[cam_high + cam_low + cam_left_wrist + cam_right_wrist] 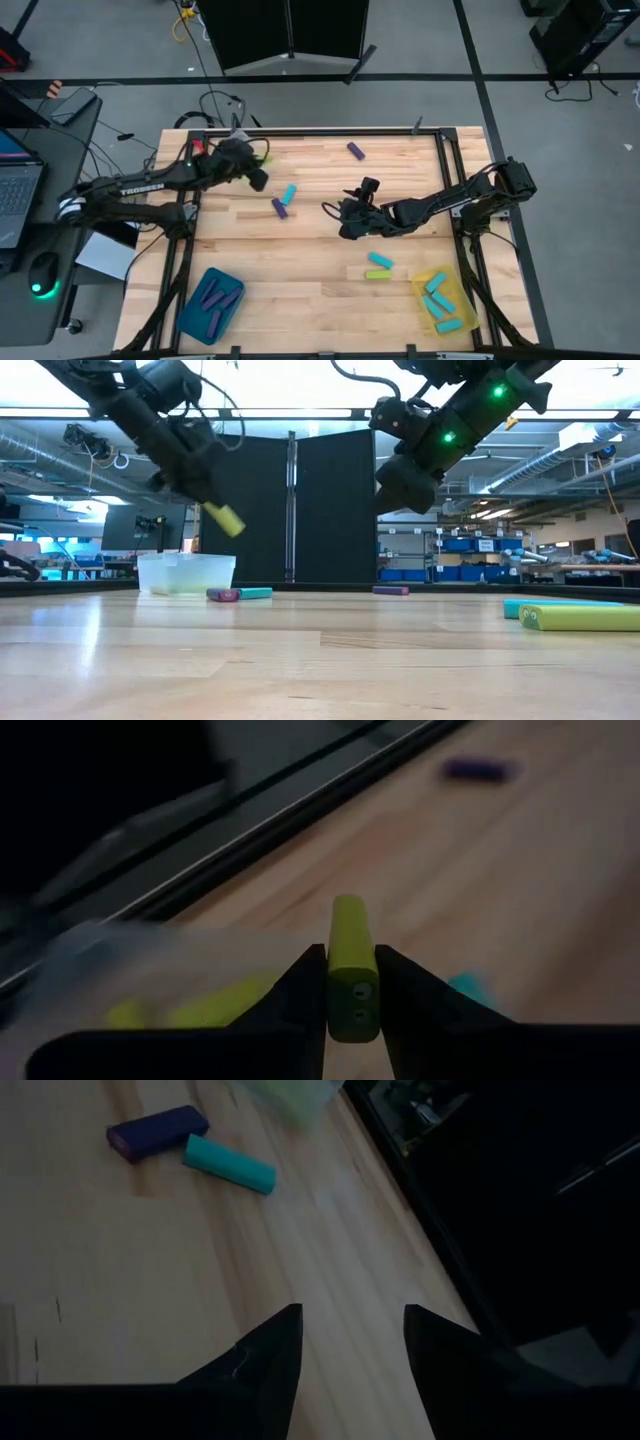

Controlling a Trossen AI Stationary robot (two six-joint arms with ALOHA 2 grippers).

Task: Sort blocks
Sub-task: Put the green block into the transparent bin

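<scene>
Small oblong yellow-green plastic block (352,970) sits clamped between the left hand (352,982)'s fingers, raised over the clear tray (187,572). Looks light, rigid and smooth; pinch the long flat sides mid-length. Right hand (350,1342) hangs empty, fingers apart, above the wooden tabletop (320,260). Left arm reads "TROSSEN" (141,187).

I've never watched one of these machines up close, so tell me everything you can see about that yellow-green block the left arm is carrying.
The yellow-green block is a small oblong bar, smooth and plastic-looking, with two small holes in its near end. The left gripper is shut on it, one dark finger pressing each long side, and most of its length sticks out ahead. In the low view it hangs tilted, well above the table, touching nothing else. It sits near the clear tray at the table's far left corner, where other yellow-green blocks already lie.
</scene>
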